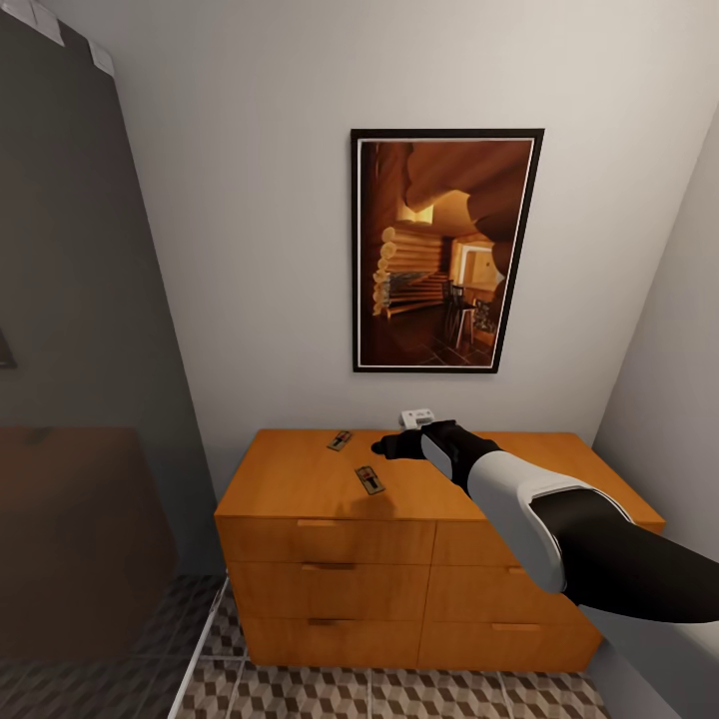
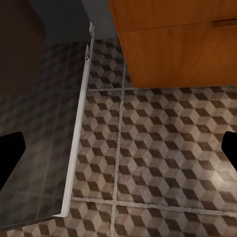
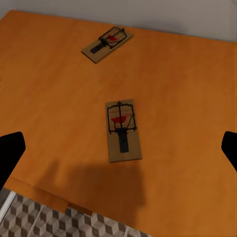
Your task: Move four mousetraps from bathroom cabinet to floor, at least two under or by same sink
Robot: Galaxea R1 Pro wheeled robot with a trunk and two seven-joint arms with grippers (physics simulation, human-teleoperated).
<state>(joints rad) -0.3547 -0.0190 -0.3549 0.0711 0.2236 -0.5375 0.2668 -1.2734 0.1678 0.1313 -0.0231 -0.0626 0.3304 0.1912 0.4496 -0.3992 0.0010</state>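
Nearest the robot, at 6 o'clock in the head view, bathroom floor [image 1: 399, 694] of cube-printed tile; left gripper [image 2: 118, 148] hangs over it, fingertips spread wide at the frame edges, nothing held, evidently idle while the other arm works. Next, orange cabinet [image 1: 330, 544], three drawer rows, shut; its flat top serves as the shelf for the traps. Right gripper [image 3: 118, 148] poised above that top, jaws open and empty, seemingly lining up a pick. Near mousetrap [image 3: 123, 130] lies flat directly ahead of it; far mousetrap [image 3: 107, 43] sits well apart toward 11 o'clock, angled. Small white part of the right gripper visible against the back edge. Beyond, framed picture [image 1: 446, 250] on the wall, 12 o'clock.
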